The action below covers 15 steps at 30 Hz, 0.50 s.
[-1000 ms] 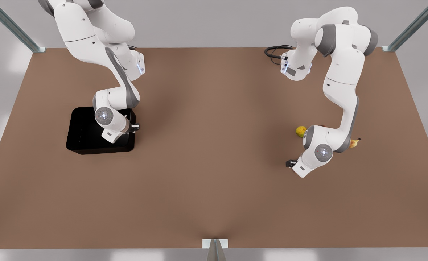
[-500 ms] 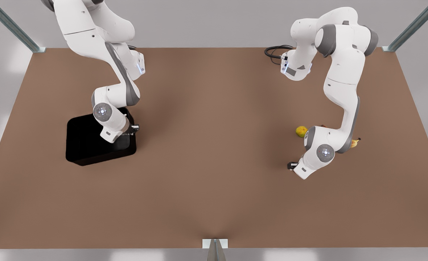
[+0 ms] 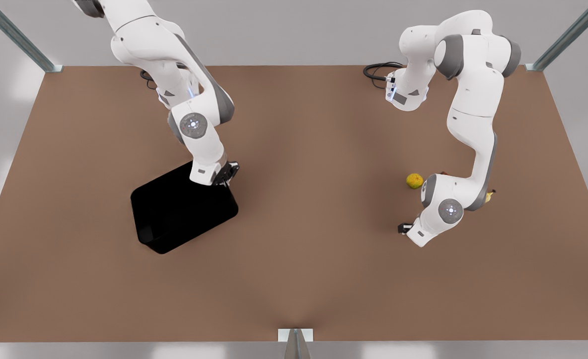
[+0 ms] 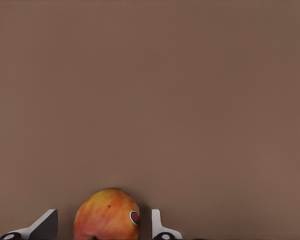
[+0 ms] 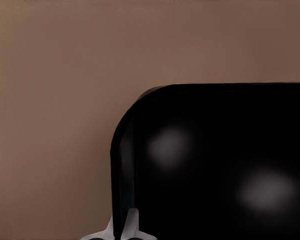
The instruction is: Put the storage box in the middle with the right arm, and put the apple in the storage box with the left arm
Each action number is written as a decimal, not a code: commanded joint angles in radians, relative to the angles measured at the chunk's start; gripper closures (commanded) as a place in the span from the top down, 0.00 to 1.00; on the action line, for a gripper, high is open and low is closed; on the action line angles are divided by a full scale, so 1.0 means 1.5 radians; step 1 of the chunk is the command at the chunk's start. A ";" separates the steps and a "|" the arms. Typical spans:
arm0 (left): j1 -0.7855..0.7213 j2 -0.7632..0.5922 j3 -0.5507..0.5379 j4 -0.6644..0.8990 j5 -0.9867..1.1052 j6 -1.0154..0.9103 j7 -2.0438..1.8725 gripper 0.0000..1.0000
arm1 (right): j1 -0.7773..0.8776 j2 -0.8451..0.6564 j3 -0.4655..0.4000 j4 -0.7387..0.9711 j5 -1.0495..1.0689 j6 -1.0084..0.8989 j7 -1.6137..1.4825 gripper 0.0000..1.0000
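right hand (image 3: 224,180) pinches the storage box (image 3: 184,212) wall at its far corner, left of centre; left hand (image 4: 104,231) spread around the apple (image 4: 107,215), right of centre.

We see two white arms (image 3: 473,124) with smooth rounded shells and grey bands at the joints. Each wrist carries a grey disc with a small glowing dot (ringed by tiny screws), and black cable (image 3: 376,72) loops at one base.

Simulated lab; bare brown table (image 3: 294,279)
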 commanded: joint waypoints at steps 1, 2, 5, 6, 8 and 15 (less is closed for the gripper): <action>0.000 0.000 0.001 0.000 0.000 0.000 -0.001 0.75 | 0.007 0.002 0.000 0.006 -0.004 0.000 0.015 0.21; -0.003 0.001 0.001 0.000 -0.001 0.000 -0.001 0.75 | 0.022 0.011 0.000 0.019 -0.005 -0.003 0.043 0.21; -0.002 0.001 0.000 0.001 -0.001 -0.001 0.000 0.76 | 0.061 0.038 0.000 0.056 -0.004 -0.002 0.082 0.21; -0.001 0.000 0.000 0.002 -0.001 -0.001 0.000 0.76 | 0.080 0.049 0.000 0.068 -0.004 0.000 0.107 0.21; -0.001 0.000 0.000 0.002 -0.001 0.000 0.000 0.76 | 0.111 0.072 0.000 0.104 -0.004 -0.002 0.148 0.21; -0.003 -0.001 0.000 0.001 -0.002 -0.001 -0.001 0.70 | 0.230 0.179 -0.003 0.245 -0.005 0.000 0.329 0.21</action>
